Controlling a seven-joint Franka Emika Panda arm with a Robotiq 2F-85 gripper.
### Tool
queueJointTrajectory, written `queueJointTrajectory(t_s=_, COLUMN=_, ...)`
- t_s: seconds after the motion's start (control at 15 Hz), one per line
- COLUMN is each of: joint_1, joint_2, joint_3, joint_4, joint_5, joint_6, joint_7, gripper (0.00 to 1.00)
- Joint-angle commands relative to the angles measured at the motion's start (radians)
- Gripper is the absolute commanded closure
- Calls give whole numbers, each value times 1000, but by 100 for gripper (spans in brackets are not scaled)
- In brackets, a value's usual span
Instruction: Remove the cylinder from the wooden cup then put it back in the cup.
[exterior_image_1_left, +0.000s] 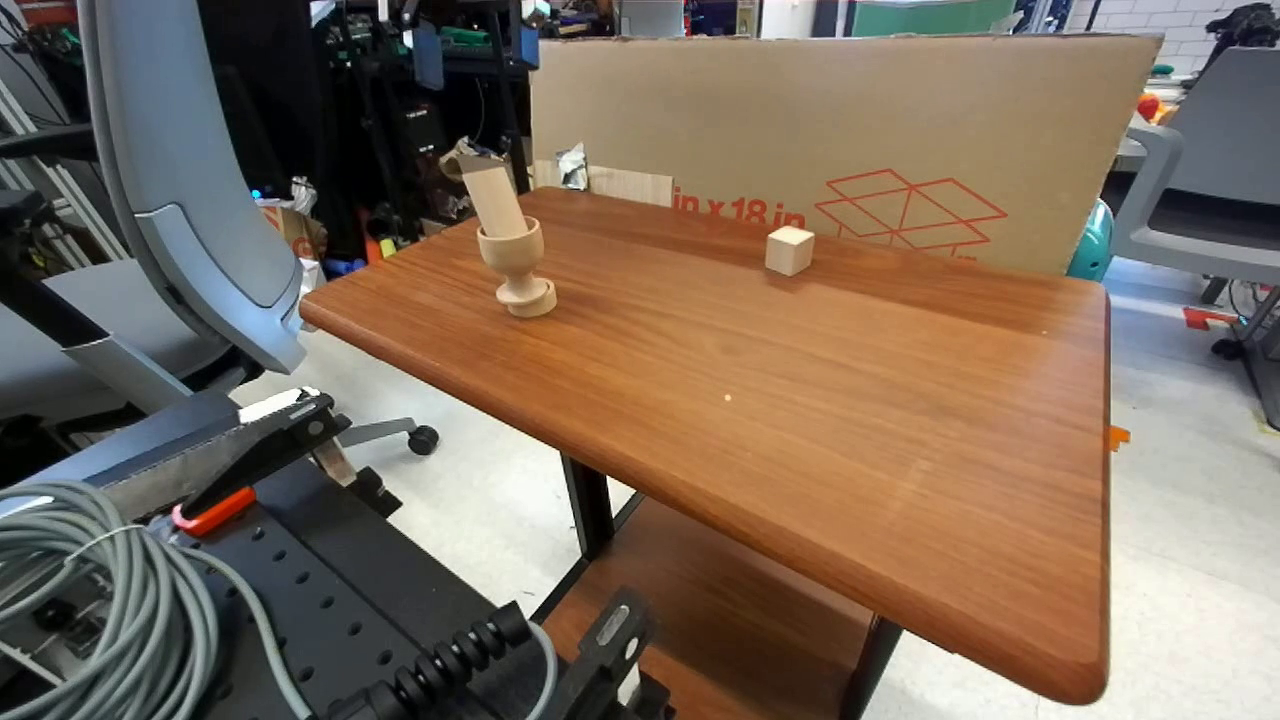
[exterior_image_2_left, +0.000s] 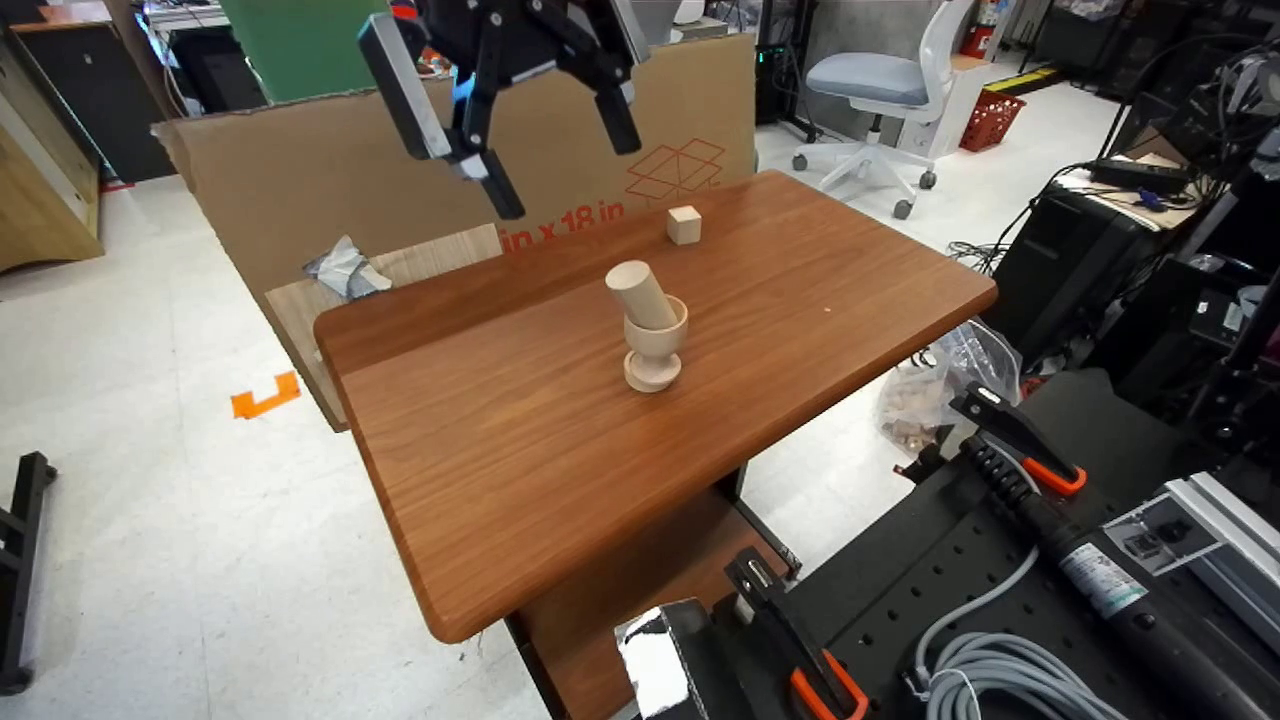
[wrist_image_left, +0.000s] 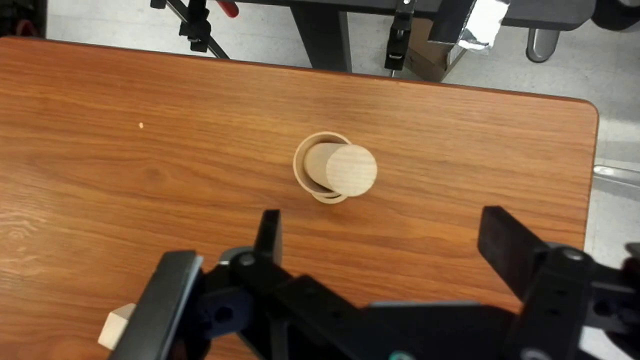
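Cylinder (exterior_image_2_left: 645, 297) tilted in wooden cup (exterior_image_2_left: 656, 341), below spread pincer (exterior_image_2_left: 569, 174), apart.

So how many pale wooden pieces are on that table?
3, not counting the tiny speck: the cup, the cylinder leaning inside it, and the block near the cardboard. The cup could hide more.

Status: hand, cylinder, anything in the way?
Hand open, holding nothing. Cylinder in wooden cup, leaning. Small block stands apart from cup, likely no obstacle.
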Motion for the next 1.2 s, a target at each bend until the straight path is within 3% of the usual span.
queueJointTrajectory(t_s=0.0, joint_1=43, joint_2=55, joint_3=-35, joint_4=66, joint_5=-2, joint_6=-58, joint_7=-20, gripper=0)
queueJointTrajectory(t_s=0.47, joint_1=49, joint_2=44, joint_3=-65, joint_4=-5, joint_5=-18, joint_6=3, joint_7=0, gripper=0)
queueJointTrajectory(t_s=1.13, joint_1=64, joint_2=105, joint_3=-77, joint_4=-9, joint_5=-54, joint_6=-22, joint_7=-5, gripper=0)
